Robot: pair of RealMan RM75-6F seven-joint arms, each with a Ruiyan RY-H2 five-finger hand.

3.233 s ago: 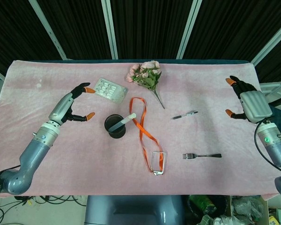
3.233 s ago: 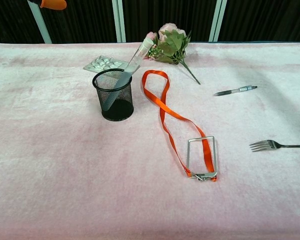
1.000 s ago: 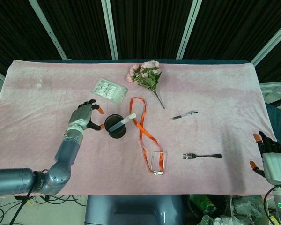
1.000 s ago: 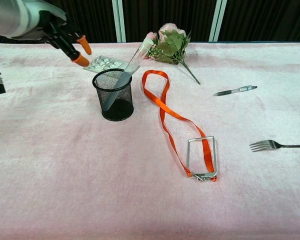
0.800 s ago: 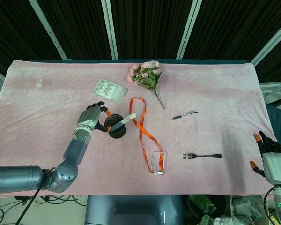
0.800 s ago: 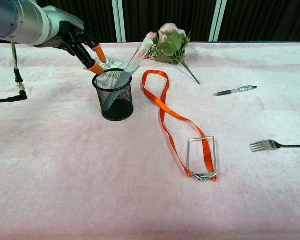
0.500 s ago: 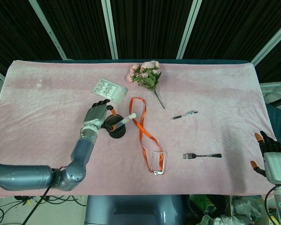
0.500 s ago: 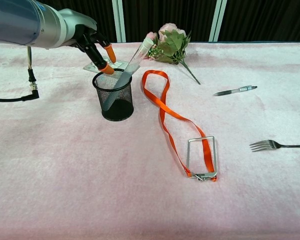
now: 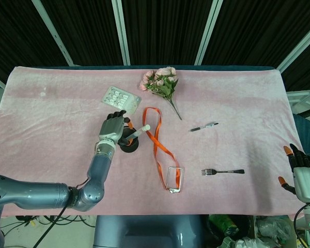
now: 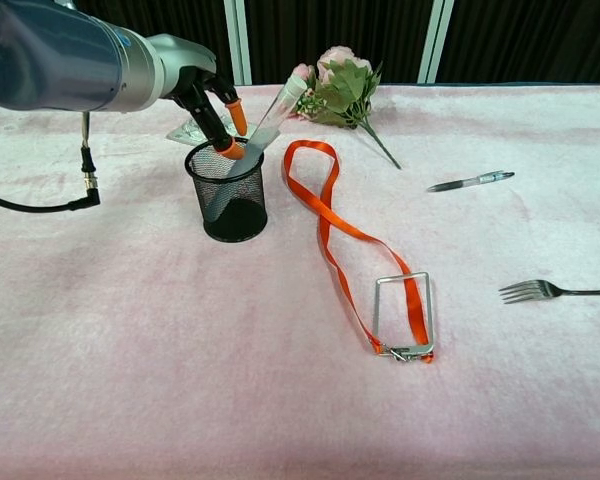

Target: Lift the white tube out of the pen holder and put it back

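A black mesh pen holder [image 10: 227, 194] [image 9: 130, 146] stands left of centre on the pink cloth. The white tube [image 10: 263, 132] [image 9: 140, 131] leans in it, its top tilted up and to the right over the rim. My left hand [image 10: 209, 103] [image 9: 113, 127] hovers over the holder's left rim, orange fingertips [image 10: 236, 116] apart and just beside the tube, holding nothing. My right hand [image 9: 297, 174] sits at the table's front right corner, fingers spread, empty; the chest view does not show it.
A blister pack [image 9: 121, 99] lies behind the holder, a flower bunch [image 10: 342, 92] further back. An orange lanyard with a clear badge [image 10: 404, 314] runs right of the holder. A pen [image 10: 470, 181] and a fork [image 10: 555, 291] lie on the right.
My left hand has moved right and down onto the holder's rim, its fingertips now next to the tube. The tube has not moved; my right hand has moved toward the front and right.
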